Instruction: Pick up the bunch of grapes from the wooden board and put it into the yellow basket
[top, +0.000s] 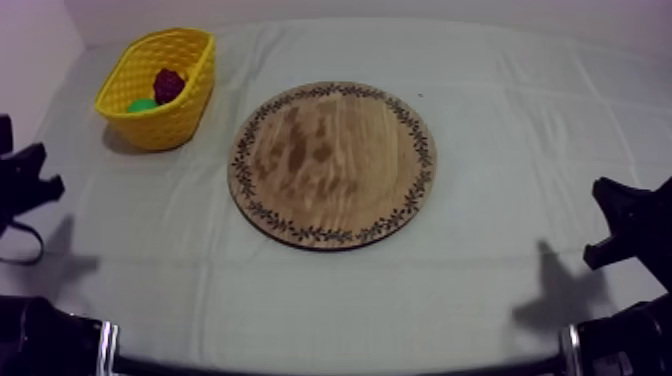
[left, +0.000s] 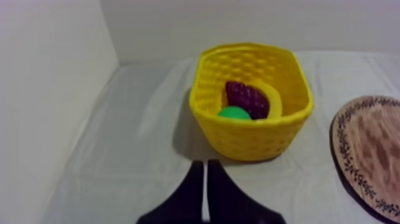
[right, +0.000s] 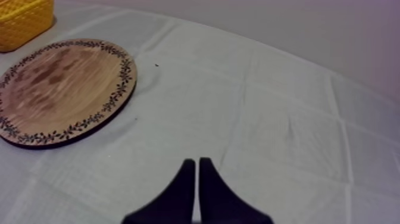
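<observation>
The dark purple bunch of grapes (top: 168, 84) (left: 246, 99) lies inside the yellow basket (top: 190, 52) (left: 256, 140) at the table's back left, beside a green fruit (top: 142, 105) (left: 233, 113) and a yellow banana (left: 271, 98). The round wooden board (top: 333, 163) (left: 372, 149) (right: 59, 83) with a patterned rim lies bare in the middle. My left gripper (top: 30, 185) (left: 204, 170) is raised at the left, shut on nothing, pointing at the basket. My right gripper (top: 620, 225) (right: 196, 167) is raised at the right, shut on nothing.
The grey-white cloth (top: 500, 120) covers the table, with creases to the right of the board. A wall runs close behind the basket (right: 21, 24) and along the table's left side.
</observation>
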